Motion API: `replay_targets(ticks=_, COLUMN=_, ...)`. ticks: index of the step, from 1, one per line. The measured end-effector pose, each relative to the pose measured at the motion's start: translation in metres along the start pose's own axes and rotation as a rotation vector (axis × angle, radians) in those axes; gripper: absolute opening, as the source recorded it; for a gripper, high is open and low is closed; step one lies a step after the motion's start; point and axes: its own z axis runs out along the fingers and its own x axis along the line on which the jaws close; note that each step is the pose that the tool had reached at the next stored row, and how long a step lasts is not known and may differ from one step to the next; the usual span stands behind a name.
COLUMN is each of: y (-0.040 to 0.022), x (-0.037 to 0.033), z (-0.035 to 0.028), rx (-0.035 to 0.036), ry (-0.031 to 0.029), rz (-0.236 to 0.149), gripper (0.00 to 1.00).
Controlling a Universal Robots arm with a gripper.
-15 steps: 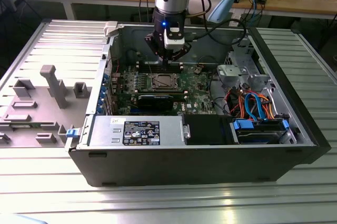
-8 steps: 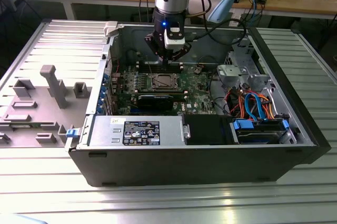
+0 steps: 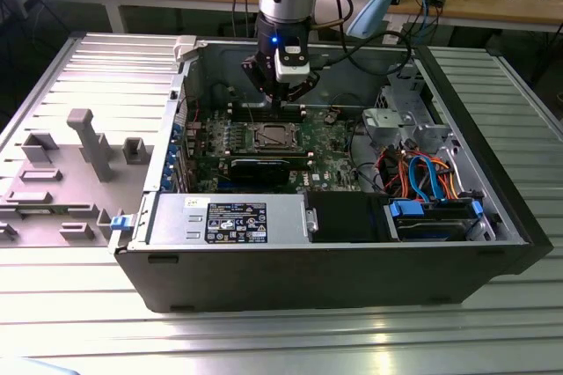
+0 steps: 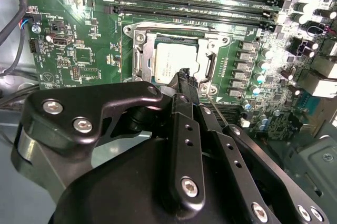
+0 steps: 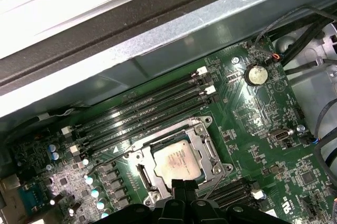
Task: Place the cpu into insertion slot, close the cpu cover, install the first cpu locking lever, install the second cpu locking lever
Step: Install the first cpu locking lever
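The cpu (image 4: 174, 61) lies flat in the insertion slot (image 4: 158, 27) on the green motherboard, its silver top facing up. The cpu cover (image 4: 138, 56), a silver frame, lies down around the chip's edges in both wrist views. A thin wire lever (image 4: 213, 103) runs out from the socket's corner towards the gripper; I cannot tell if it is latched. My gripper (image 4: 184, 74) hangs just above the socket's edge, shut with nothing in it. In the first wrist view the cpu (image 5: 178, 162) sits right beyond the gripper (image 5: 184, 186). From outside, the gripper (image 3: 280, 100) hovers over the cpu (image 3: 268, 136).
Long black memory slots (image 5: 147, 108) run beside the socket, under the case wall (image 5: 158, 50). A black card (image 3: 259, 168) lies in front of the socket. A drive cage (image 3: 413, 120) and coloured cables (image 3: 422, 172) occupy the exterior view's right. A grey fixture (image 3: 79, 155) stands left of the case.
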Motion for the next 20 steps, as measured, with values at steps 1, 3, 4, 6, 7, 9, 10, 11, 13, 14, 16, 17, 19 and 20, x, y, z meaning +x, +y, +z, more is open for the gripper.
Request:
replay_targets(ticks=1, y=0.0000, x=0.0000, z=0.0000, rx=0.0000, ry=0.0000, rz=-0.001, gripper=0.11)
replay_targets(ticks=3, y=0.0000, x=0.0000, z=0.0000, rx=0.0000, ry=-0.0001, rz=-0.003, gripper=0.11)
replay_targets(ticks=4, y=0.0000, x=0.0000, z=0.0000, rx=0.0000, ry=-0.0001, rz=-0.005, gripper=0.11)
replay_targets(ticks=6, y=0.0000, x=0.0000, z=0.0000, rx=0.0000, ry=-0.0002, rz=-0.008, gripper=0.11)
replay_targets(ticks=7, y=0.0000, x=0.0000, z=0.0000, rx=0.0000, ry=-0.0003, rz=-0.009, gripper=0.11)
replay_targets(ticks=9, y=0.0000, x=0.0000, z=0.0000, rx=-0.0001, ry=-0.0004, rz=-0.011, gripper=0.11)
replay_targets(ticks=10, y=0.0000, x=0.0000, z=0.0000, rx=-0.0001, ry=-0.0004, rz=-0.012, gripper=0.11)
replay_targets(ticks=11, y=0.0000, x=0.0000, z=0.0000, rx=-0.0001, ry=-0.0004, rz=-0.013, gripper=0.11)
replay_targets(ticks=13, y=0.0000, x=0.0000, z=0.0000, rx=-0.0001, ry=-0.0006, rz=-0.018, gripper=0.11)
replay_targets(ticks=14, y=0.0000, x=0.0000, z=0.0000, rx=-0.0001, ry=-0.0007, rz=-0.020, gripper=0.11)
replay_targets(ticks=16, y=0.0000, x=0.0000, z=0.0000, rx=-0.0002, ry=-0.0008, rz=-0.024, gripper=0.11)
replay_targets(ticks=17, y=0.0000, x=0.0000, z=0.0000, rx=-0.0002, ry=-0.0008, rz=-0.026, gripper=0.11)
replay_targets(ticks=19, y=0.0000, x=0.0000, z=0.0000, rx=-0.0002, ry=-0.0009, rz=-0.029, gripper=0.11)
replay_targets(ticks=20, y=0.0000, x=0.0000, z=0.0000, rx=-0.0003, ry=-0.0009, rz=-0.030, gripper=0.11)
